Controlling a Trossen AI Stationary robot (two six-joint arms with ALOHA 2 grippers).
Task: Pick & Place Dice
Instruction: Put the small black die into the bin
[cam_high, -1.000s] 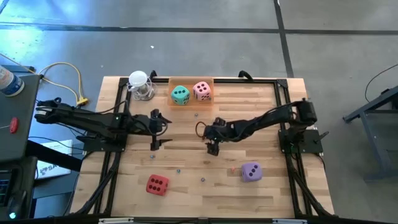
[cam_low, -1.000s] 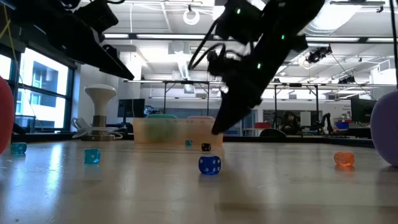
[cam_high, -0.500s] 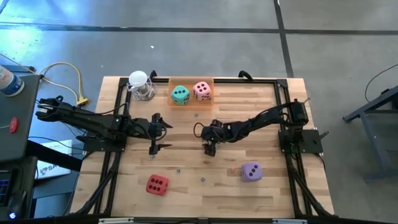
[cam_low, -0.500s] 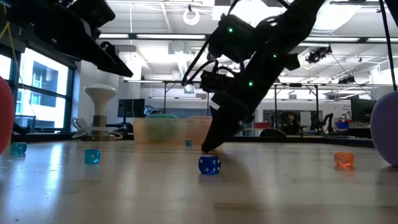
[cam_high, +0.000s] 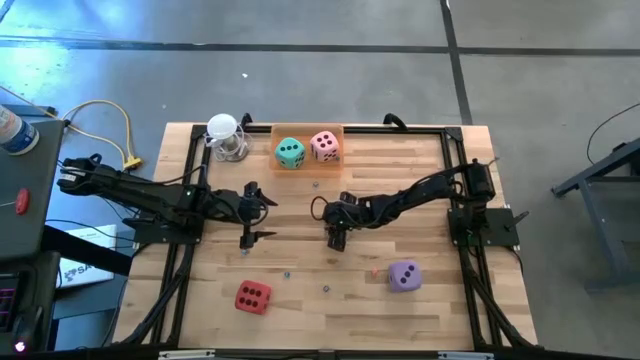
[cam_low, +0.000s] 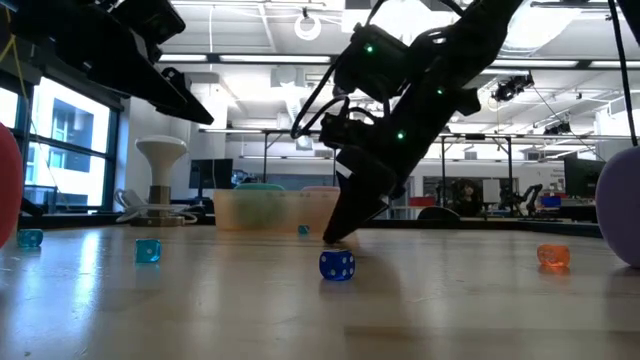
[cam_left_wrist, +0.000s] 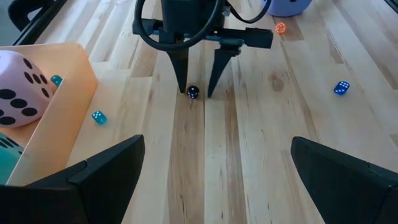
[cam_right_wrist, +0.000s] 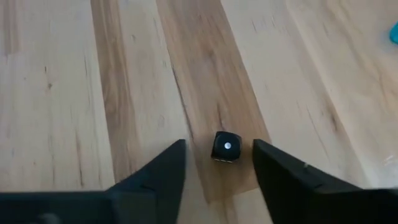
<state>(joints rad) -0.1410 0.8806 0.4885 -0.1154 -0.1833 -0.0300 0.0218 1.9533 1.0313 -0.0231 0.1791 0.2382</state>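
My right gripper (cam_right_wrist: 219, 149) points steeply down at the middle of the table, partly open and closing. Its fingertips stand on either side of a small black die (cam_right_wrist: 226, 146) that lies on the wood, with a gap showing on each side. My left gripper (cam_high: 250, 212) hangs wide open above the table's left half, with nothing between its fingers. A teal die (cam_high: 290, 152) and a pink die (cam_high: 324, 146) sit in an orange tray (cam_high: 308, 128) at the far edge. A red die (cam_high: 252, 296) and a purple die (cam_high: 404, 276) rest on the table near the front.
Small dice lie scattered on the wood: a blue one (cam_low: 337, 265), an orange one (cam_low: 552, 256) and pale teal ones (cam_low: 147, 251). A white-topped clear object (cam_high: 225, 135) stands at the far left by the tray. Black frame rails run along the table's sides.
My right gripper has come down toward the table and a little toward its left edge. Its fingertips now stand at the wood around the small black die. It has kept almost still while closing over the last half second.
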